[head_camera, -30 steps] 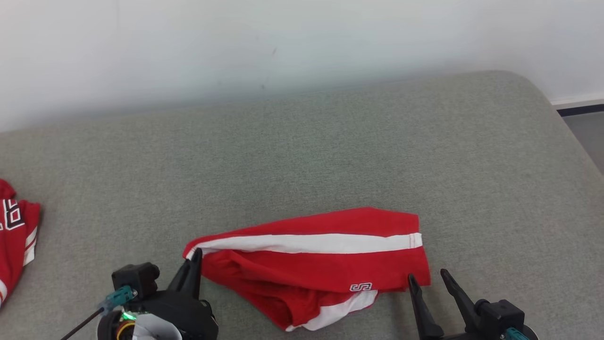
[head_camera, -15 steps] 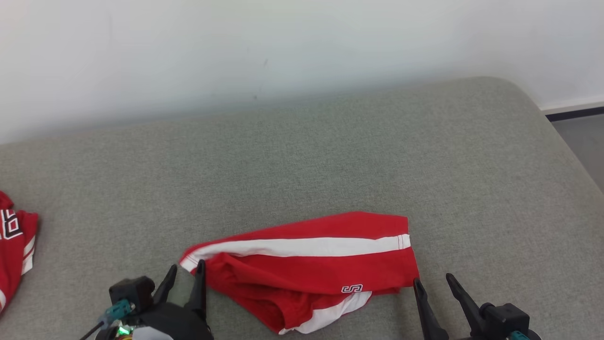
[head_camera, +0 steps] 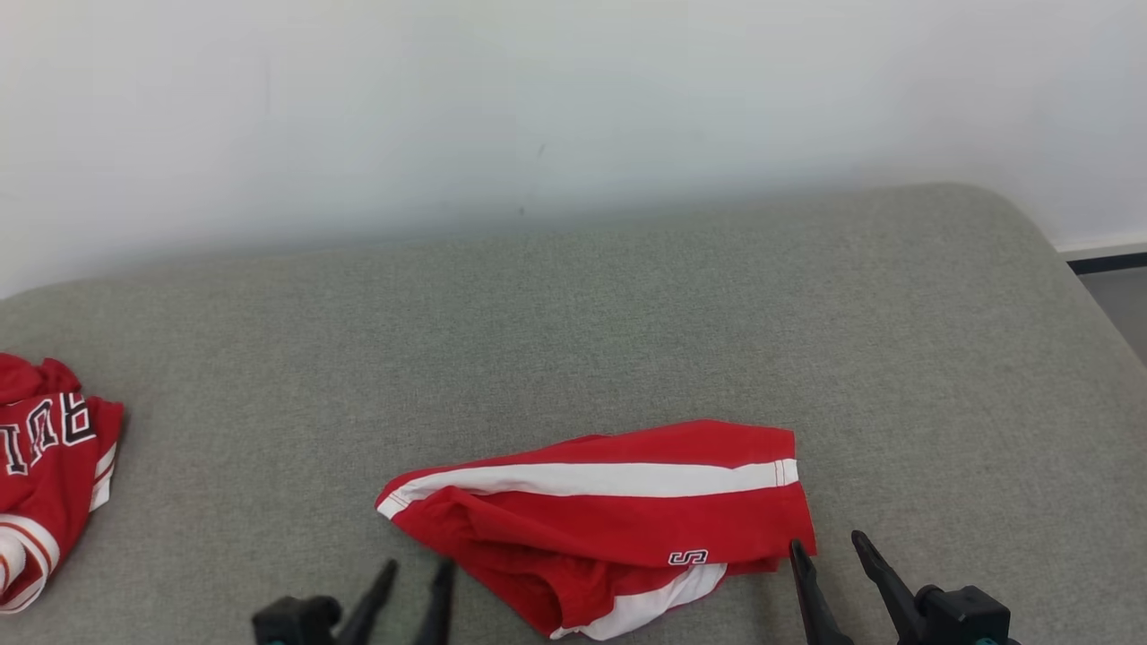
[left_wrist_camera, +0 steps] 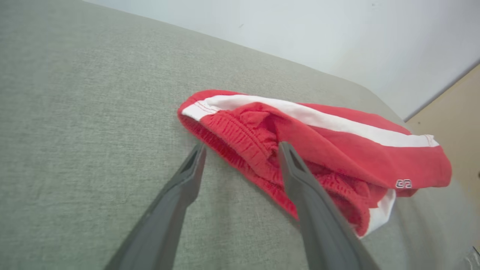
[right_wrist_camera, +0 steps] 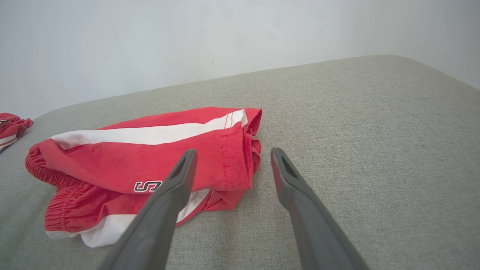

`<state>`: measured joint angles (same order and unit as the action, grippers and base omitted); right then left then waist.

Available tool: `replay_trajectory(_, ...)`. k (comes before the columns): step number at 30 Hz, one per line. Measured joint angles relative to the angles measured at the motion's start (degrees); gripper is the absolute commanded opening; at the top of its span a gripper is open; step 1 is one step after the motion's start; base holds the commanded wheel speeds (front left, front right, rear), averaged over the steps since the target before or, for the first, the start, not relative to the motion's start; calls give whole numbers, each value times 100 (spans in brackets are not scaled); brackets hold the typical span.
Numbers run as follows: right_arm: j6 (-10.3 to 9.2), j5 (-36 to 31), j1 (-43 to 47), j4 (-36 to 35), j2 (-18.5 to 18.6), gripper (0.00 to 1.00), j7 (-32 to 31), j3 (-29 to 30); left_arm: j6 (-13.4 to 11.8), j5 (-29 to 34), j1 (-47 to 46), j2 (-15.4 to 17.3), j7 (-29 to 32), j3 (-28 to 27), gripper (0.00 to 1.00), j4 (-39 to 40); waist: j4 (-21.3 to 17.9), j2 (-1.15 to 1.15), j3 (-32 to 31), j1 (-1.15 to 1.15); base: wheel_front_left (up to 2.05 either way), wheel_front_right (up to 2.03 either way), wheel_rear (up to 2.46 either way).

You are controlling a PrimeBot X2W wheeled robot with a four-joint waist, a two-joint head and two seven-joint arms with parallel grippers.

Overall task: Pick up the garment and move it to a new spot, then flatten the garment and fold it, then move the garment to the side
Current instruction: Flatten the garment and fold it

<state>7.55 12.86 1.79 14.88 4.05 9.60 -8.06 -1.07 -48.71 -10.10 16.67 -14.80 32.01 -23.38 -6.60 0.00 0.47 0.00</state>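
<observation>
Seemingly we are mid-fold; left tool [head_camera: 418, 566] and right tool [head_camera: 826, 543] stand open, empty. Next we should regrip the garment [head_camera: 609, 520] (rumpled underneath).

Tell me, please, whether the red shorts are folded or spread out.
Folded loosely: the red shorts lie doubled over, a white layer showing beneath.

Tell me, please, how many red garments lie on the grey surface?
2. The red shorts lie front and centre on the grey surface; a red lettered garment lies at the far left, cut off by the frame edge, so more may be hidden.
</observation>
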Motion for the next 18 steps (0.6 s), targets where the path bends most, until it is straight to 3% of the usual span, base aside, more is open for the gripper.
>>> replay_trajectory(9, 0, 24, 3, 9, -22, 100, 4, -1, 415, 149, 70, -266, 538, 757, 100, 263, -12, 0, -51, 0, 0, 0, 0)
replay_trajectory(18, 0, 26, -26, 40, -31, 100, 32, -24, 510, -107, -328, -643, 994, 857, 100, -343, -256, 0, -8, 1, 0, 0, 0)
